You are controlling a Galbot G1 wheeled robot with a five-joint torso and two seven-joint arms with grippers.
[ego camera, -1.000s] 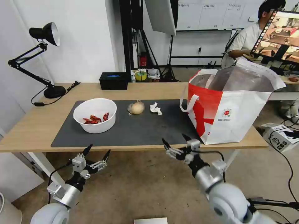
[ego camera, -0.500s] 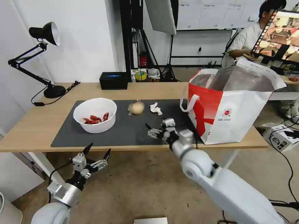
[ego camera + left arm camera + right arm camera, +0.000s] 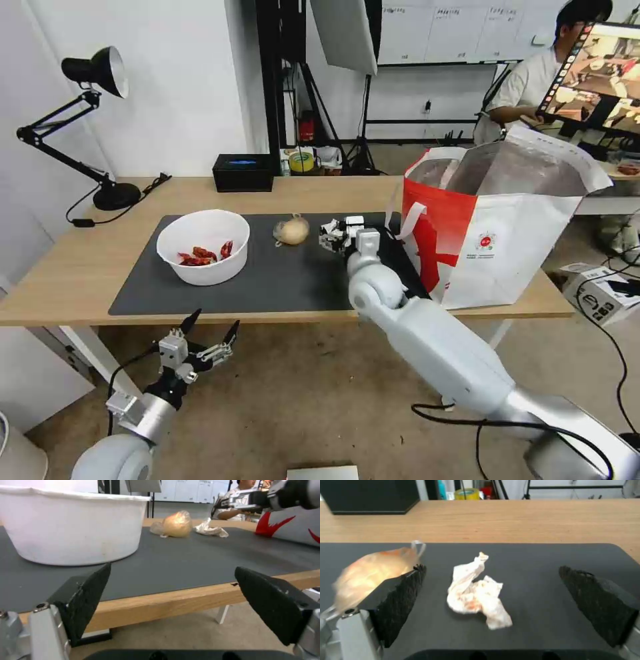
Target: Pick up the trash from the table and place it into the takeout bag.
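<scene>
Your right gripper (image 3: 490, 597) has reached forward and slightly down over the mat (image 3: 280, 280) in the last second, so you are now lined up for a first pick. Its jaws stand wide apart and hold nothing. The tissue (image 3: 475, 593) lies flat on the mat right between them, just ahead of the pads, a crumpled white wad with faint orange stains. The bundle (image 3: 370, 573) sits just outside one jaw, close enough to be nudged on closing. The bag (image 3: 493, 227) stands open beside the gripper. Your left gripper (image 3: 200, 343) is held level in front of the table edge, spread open and empty, with the bowl (image 3: 71, 525) ahead of it.
</scene>
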